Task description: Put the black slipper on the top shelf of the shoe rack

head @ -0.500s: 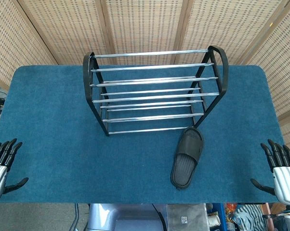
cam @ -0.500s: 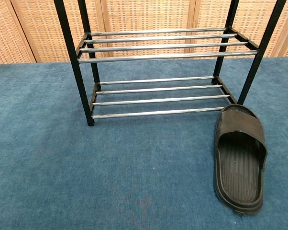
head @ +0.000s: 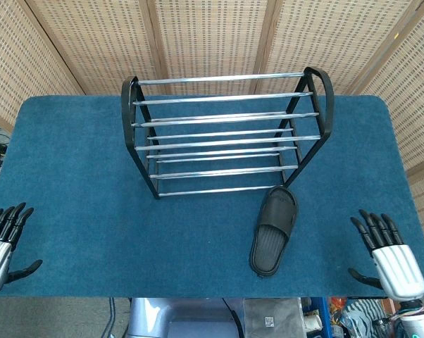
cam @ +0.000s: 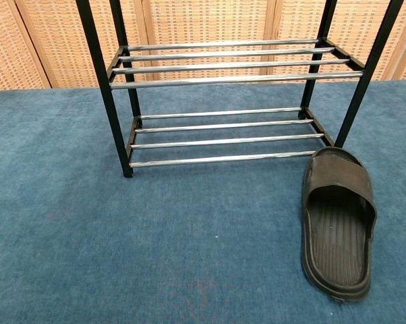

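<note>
**Slipper on the cloth, both hands spread at the near corners**

At the far left, the left hand sits at the near corner of the blue-covered table, palm down, dark fingers fanned apart and the thumb stuck out to the side, with nothing in it. It shows only in the head view.

Moving across, the shoe rack stands upright in the middle of the table toward the back, a black frame with chrome bars. Its top shelf is bare, and so are the lower bars seen from the chest view.

Just in front of the rack's right foot lies the black slipper, flat on the cloth, sole down, toe end toward the rack and close to the lowest bar, heel toward the near edge. The chest view shows its ribbed footbed facing up.

At the far right, the right hand is at the near right corner, well apart from the slipper, fingers spread and holding nothing.
</note>
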Controlling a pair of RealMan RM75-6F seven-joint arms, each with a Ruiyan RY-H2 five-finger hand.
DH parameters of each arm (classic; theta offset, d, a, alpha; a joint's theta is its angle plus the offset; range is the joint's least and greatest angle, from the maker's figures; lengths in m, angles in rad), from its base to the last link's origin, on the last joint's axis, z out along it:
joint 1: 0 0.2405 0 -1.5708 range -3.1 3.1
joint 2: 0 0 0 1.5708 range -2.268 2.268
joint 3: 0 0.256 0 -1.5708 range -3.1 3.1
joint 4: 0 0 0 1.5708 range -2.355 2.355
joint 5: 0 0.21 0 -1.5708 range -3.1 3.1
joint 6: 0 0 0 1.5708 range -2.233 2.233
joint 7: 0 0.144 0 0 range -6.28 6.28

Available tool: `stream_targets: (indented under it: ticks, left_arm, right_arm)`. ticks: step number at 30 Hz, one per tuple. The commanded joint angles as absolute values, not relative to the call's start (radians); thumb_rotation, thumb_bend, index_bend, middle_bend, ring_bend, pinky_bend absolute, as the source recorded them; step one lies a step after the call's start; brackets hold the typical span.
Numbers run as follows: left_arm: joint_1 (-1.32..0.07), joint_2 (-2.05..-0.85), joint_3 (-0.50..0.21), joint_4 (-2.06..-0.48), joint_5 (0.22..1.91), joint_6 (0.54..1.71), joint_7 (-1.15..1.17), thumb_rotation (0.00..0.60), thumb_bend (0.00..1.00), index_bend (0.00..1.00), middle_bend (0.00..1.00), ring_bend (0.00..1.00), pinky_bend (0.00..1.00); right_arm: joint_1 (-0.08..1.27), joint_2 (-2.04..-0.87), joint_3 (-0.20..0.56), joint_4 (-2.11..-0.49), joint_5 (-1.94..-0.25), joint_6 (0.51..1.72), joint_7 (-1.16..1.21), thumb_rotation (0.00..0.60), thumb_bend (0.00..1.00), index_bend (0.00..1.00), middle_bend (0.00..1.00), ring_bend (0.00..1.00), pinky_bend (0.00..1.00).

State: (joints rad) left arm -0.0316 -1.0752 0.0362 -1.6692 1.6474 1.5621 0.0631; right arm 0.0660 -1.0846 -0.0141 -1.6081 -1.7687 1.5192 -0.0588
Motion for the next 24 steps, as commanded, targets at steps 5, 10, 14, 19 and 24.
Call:
stream_targets:
  ticks: [5, 10, 14, 19, 24]
  left_arm:
    - [-0.039, -1.078, 0.028, -1.674, 1.626, 1.543, 0.071, 0.6, 0.16, 0.0, 0.0, 0.0, 0.0]
    - [-0.048, -1.08, 0.019, -1.677, 1.602, 1.521, 0.077, 0.6, 0.16, 0.0, 0.0, 0.0, 0.0]
    - [-0.056, -1.081, 0.013, -1.679, 1.581, 1.502, 0.081, 0.6, 0.16, 0.0, 0.0, 0.0, 0.0]
    - [-0.064, -1.082, 0.008, -1.682, 1.564, 1.484, 0.086, 0.6, 0.16, 0.0, 0.0, 0.0, 0.0]
    - [-0.07, -1.081, 0.003, -1.684, 1.549, 1.471, 0.088, 0.6, 0.16, 0.0, 0.0, 0.0, 0.0]
  right_arm:
    - [0.276, -1.205, -0.073, -1.338, -2.08, 1.417, 0.023, 0.6, 0.0, 0.0, 0.0, 0.0, 0.0]
    - [0.373, -1.276, -0.082, -1.211, -2.172, 1.399, 0.062, 0.6, 0.0, 0.0, 0.0, 0.0, 0.0]
    - [0.44, -1.326, -0.086, -1.127, -2.223, 1.388, 0.071, 0.6, 0.0, 0.0, 0.0, 0.0, 0.0]
    - [0.515, -1.357, -0.099, -1.076, -2.255, 1.328, 0.064, 0.6, 0.0, 0.0, 0.0, 0.0, 0.0]
    - [0.575, -1.367, -0.117, -1.072, -2.272, 1.254, 0.026, 0.6, 0.0, 0.0, 0.0, 0.0, 0.0]
